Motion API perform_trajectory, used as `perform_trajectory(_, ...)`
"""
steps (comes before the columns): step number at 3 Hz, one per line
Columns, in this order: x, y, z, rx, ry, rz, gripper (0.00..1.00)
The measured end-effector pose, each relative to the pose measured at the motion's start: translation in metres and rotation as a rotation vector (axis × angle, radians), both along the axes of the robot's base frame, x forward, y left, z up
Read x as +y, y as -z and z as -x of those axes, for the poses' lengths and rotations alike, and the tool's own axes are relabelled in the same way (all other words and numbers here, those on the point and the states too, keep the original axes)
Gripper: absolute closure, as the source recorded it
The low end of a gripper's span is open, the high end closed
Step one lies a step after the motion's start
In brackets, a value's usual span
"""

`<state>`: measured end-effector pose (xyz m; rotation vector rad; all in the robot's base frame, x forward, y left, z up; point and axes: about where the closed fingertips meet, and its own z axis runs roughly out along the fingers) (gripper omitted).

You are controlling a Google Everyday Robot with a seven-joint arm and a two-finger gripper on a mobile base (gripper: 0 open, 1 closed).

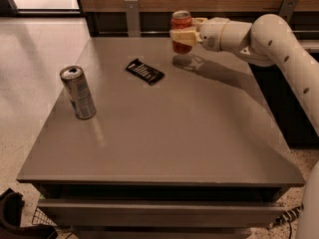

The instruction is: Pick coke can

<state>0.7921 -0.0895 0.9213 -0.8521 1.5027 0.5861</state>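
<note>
The coke can (181, 25) is short and red-orange with a silver top. It is upright and hangs a little above the far edge of the grey table (164, 128), with its shadow on the tabletop below it. My gripper (182, 35) reaches in from the right on the white arm (269, 34) and is shut on the can, its cream fingers (183, 36) across the can's middle.
A taller silver-and-blue slim can (78, 92) stands near the table's left edge. A flat black packet (144, 71) lies between the two cans. A wooden wall with metal brackets (132, 16) runs behind the table. Light floor lies to the left.
</note>
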Motion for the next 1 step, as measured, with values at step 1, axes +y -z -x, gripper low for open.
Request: perform_trajectory(1,-0.0054,-0.0225,0.0113,-0.035,0.010,0.036,1.00)
